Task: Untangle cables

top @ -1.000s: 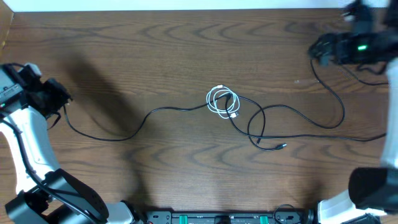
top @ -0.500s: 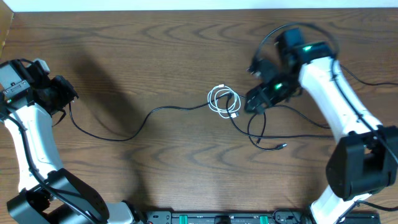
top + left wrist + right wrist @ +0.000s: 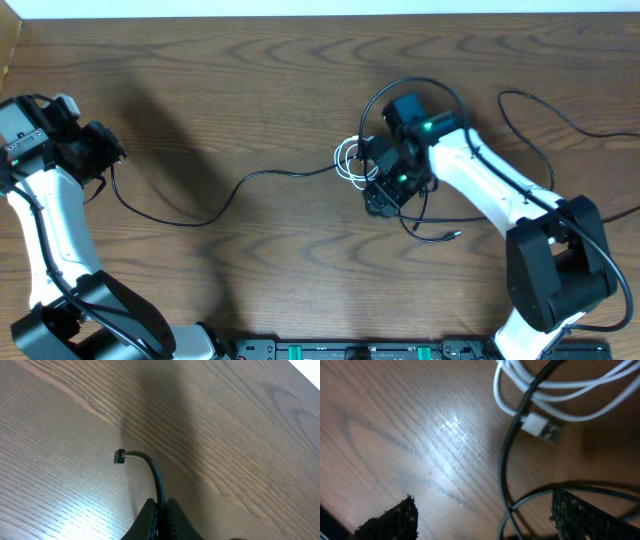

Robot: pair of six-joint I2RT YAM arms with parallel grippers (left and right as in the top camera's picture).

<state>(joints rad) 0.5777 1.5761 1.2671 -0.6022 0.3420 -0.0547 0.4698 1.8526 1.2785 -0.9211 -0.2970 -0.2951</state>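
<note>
Glare on table [image 3: 447,422]; right wrist view blurred

L gripper [image 3: 161,508] pinched, R gripper [image 3: 482,499] wide

On the wooden table [image 3: 250,80], the right gripper [image 3: 380,198] hangs over the tangle, just beside the white cable [image 3: 346,162] (coiled in small loops). A long black cable [image 3: 200,222] trails from that coil to the left gripper [image 3: 103,160] near the table's left edge.

Beyond and left of the white cable [image 3: 342,162], the bench [image 3: 250,80] lies open, crossed only by one black cable [image 3: 270,175]. Its right and near sides are crowded by the right arm [image 3: 480,180] and black strands [image 3: 503,475].
</note>
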